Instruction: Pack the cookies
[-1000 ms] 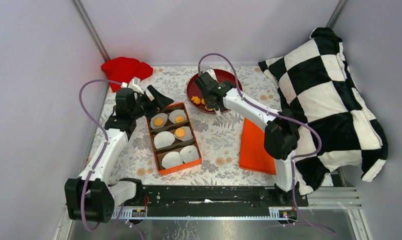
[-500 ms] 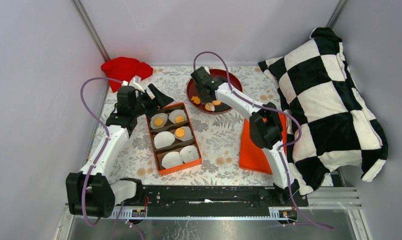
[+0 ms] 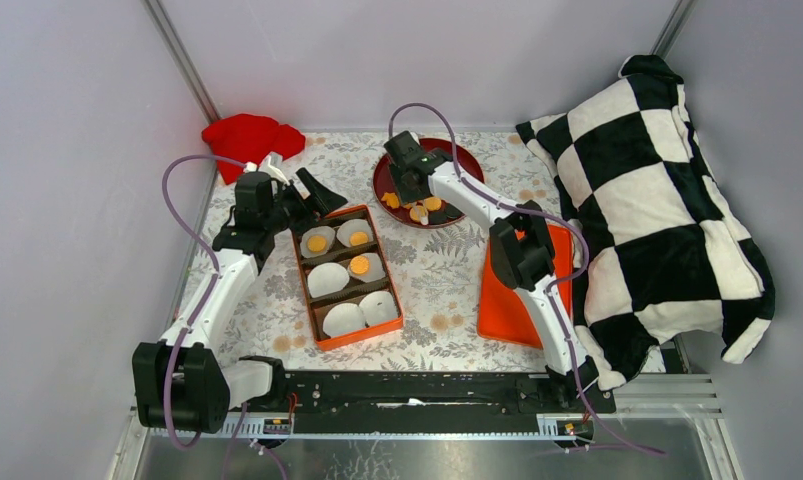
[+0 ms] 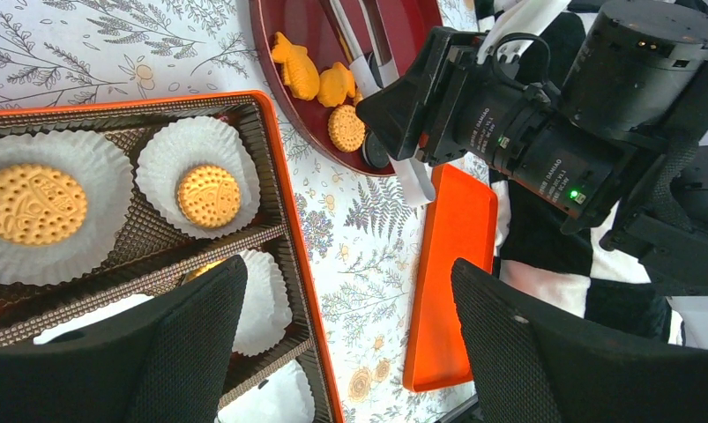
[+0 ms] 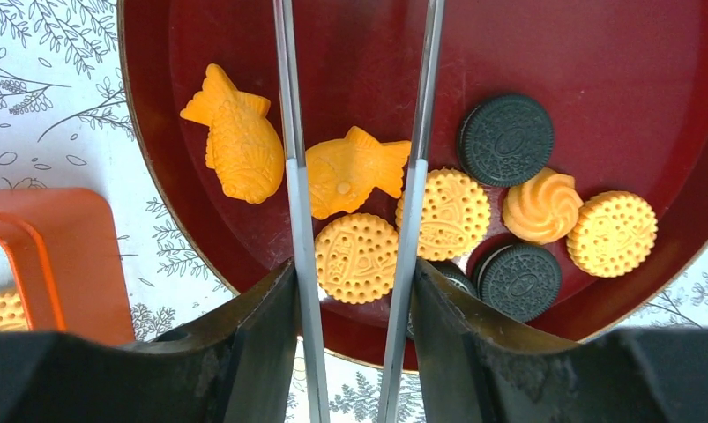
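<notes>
Right gripper (image 5: 357,35) hangs over red plate (image 5: 597,53), fingers parted astride fish-shaped cookie (image 5: 354,181), prob. to pinch it. Left gripper (image 4: 350,335) waits wide open, empty, above box (image 4: 271,176).

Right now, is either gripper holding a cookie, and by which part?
Nothing is held. The right gripper is open, fingers either side of a fish-shaped cookie on the plate; the left gripper is open and empty.
</notes>
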Controlling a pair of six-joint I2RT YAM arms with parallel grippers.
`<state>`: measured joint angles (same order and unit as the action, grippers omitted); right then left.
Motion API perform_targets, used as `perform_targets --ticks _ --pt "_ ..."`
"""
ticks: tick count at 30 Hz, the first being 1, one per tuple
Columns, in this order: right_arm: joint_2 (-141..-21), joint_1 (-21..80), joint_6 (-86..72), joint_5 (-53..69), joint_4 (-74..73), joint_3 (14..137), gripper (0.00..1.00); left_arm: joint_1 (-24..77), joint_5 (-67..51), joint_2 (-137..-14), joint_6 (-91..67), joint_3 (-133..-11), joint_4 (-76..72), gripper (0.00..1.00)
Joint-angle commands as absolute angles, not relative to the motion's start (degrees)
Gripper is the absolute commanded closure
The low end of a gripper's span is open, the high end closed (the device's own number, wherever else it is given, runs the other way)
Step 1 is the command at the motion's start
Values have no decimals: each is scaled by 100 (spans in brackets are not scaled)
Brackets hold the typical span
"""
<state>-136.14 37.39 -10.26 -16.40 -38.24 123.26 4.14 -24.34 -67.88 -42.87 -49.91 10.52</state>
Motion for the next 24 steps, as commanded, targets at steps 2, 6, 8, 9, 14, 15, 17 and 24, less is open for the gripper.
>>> perform_targets --ticks 2,6,8,9,14,15,17,24 --pt "-13696 3611 -1120 -1260 -3770 12657 49 431 -2361 -6723 -4175 -5108 1071 10" --pt "-13683 3555 -1196 -1167 -3830 12748 72 431 -2390 -6703 -4190 -5089 1068 10" --pt "-13535 3551 -1204 -1206 -3823 12655 82 431 -2382 -6691 -4184 -5097 1080 10" --pt "-13420 3555 -1196 -1235 -3804 12568 86 431 -2371 -6672 -4188 -5098 1084 10" --pt "-12212 3577 -1178 -1326 -3378 11531 93 421 -2336 -6609 -4262 -5080 1068 10" --pt "-11923 3584 -1178 -1321 -3293 11255 92 414 -2345 -6607 -4289 -5075 1060 10" --pt "-11406 3615 -1178 -1306 -3200 10699 93 398 -2368 -6613 -4341 -5054 1040 10" --pt "-9916 4032 -1282 -994 -3233 9415 93 52 -2167 -6615 -4392 -5154 1321 10"
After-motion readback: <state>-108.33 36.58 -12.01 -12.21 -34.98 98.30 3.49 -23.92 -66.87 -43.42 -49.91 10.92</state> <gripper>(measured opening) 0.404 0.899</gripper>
